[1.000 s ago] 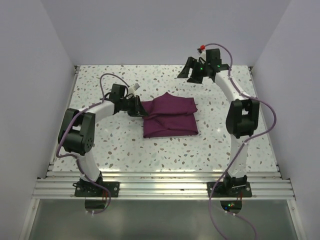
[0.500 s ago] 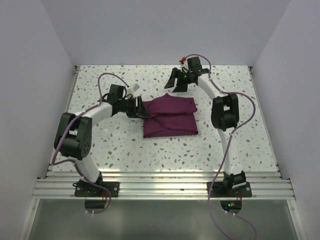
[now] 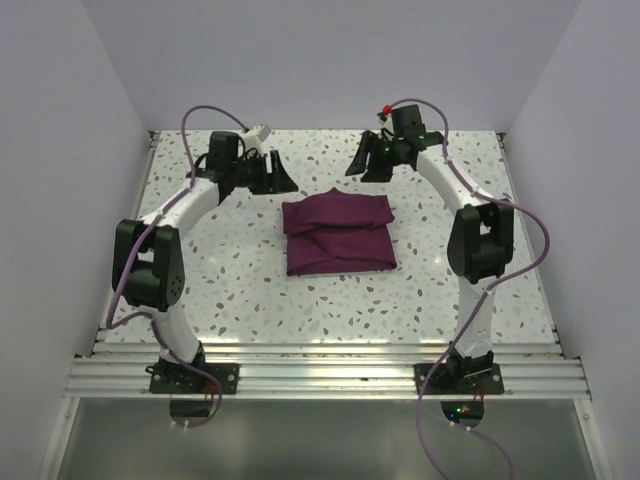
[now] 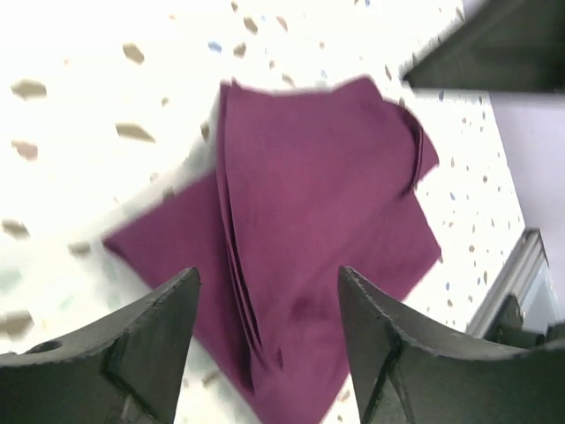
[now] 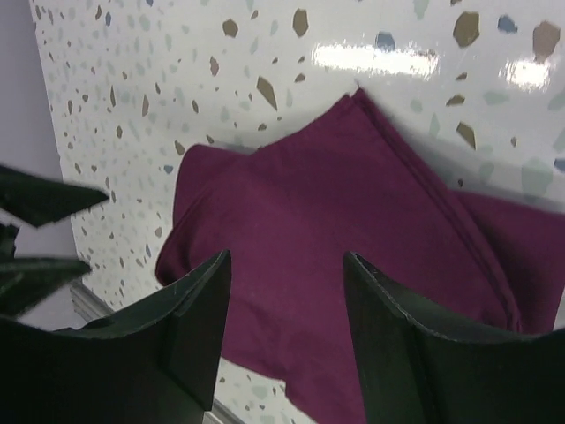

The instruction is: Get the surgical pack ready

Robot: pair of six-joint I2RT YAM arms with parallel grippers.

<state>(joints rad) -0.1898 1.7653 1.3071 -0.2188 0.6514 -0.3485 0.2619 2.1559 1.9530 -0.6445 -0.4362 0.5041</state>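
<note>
Of the surgical pack I see a plum-purple cloth, folded into a thick square on the speckled table. My left gripper hovers off the cloth's far-left corner, open and holding nothing. In the left wrist view the cloth lies beyond the open left gripper, its layered folds showing. My right gripper hangs over the far edge, open and empty. The right wrist view has the cloth under the open right gripper.
White walls close the table in at the back and on both sides. A metal rail with both arm bases runs along the near edge. The other arm's dark fingers show at the left of the right wrist view.
My left gripper has opened, let go of the cloth's left edge and drawn back up toward the far left. The right arm has swung in over the cloth's far edge, jaws narrowing slightly.
</note>
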